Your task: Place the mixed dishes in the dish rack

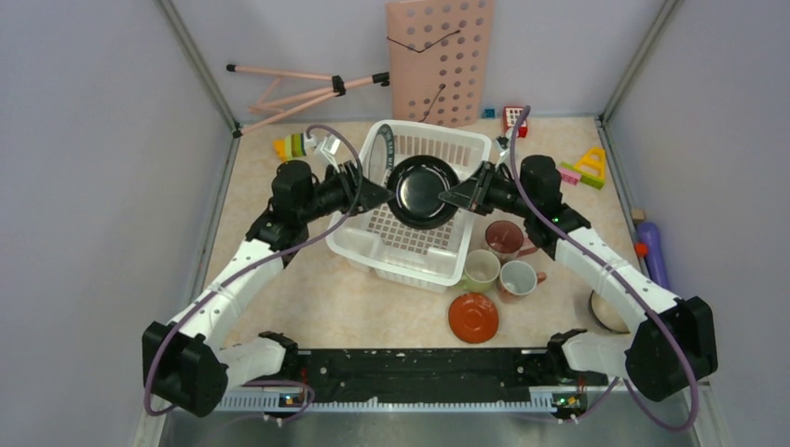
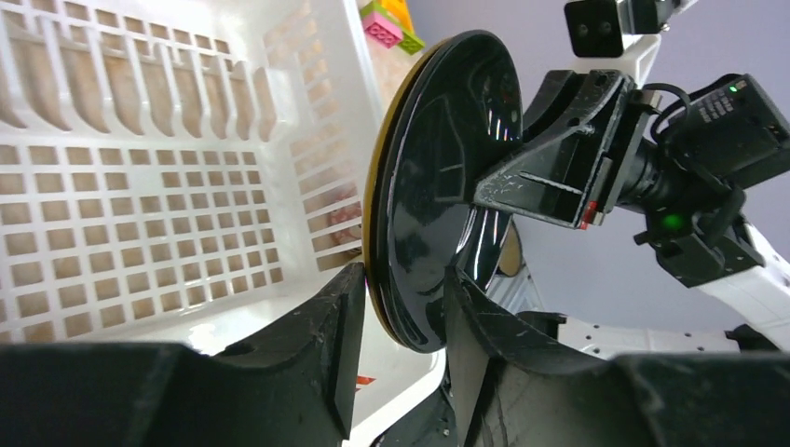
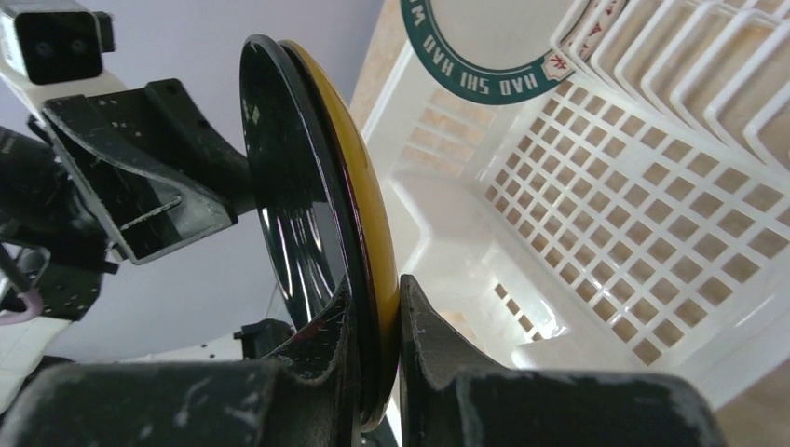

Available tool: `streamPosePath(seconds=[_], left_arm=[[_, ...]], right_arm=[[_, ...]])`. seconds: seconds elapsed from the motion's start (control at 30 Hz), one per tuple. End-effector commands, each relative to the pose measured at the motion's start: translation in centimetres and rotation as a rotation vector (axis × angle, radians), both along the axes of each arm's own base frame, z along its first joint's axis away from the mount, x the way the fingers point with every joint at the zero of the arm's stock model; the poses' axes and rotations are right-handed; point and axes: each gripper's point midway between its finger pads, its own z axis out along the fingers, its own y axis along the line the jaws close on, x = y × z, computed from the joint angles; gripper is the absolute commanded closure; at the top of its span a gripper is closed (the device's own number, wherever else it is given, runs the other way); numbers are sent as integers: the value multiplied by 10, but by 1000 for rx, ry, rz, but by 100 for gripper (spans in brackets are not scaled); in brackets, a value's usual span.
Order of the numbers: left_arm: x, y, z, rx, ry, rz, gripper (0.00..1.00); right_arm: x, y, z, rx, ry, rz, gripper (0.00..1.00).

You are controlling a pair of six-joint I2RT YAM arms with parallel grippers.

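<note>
Left gripper (image 1: 382, 194) fingers (image 2: 321, 340) straddle the left rim of a black plate (image 1: 421, 191) stacked on a yellow plate (image 3: 369, 219); whether they press it, I cannot tell. The stack is held over the middle of the dish rack (image 1: 410, 272). Right gripper (image 1: 445, 197) fingers (image 3: 430, 346) clamp both plates' right rim.

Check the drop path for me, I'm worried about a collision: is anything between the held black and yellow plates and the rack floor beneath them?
Nothing visible. The black plate and yellow plate hang over bare grid floor of the dish rack; the green-rimmed plate stands at the rack's far end, apart from them.
</note>
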Motion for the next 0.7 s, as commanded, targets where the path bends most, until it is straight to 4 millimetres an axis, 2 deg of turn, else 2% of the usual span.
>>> streamPosePath(seconds=[0.0,0.23,0.67], left_arm=[[13,8,11,87,-61,82,61],[16,-3,2,126,-34,58,73],[13,-25,4,32,9,-53,71]], right_arm=[[9,-4,23,-10,-83,-35,91],[10,-5,21,-21,-81,-40,91],[6,0,23,-3,-93,4,91]])
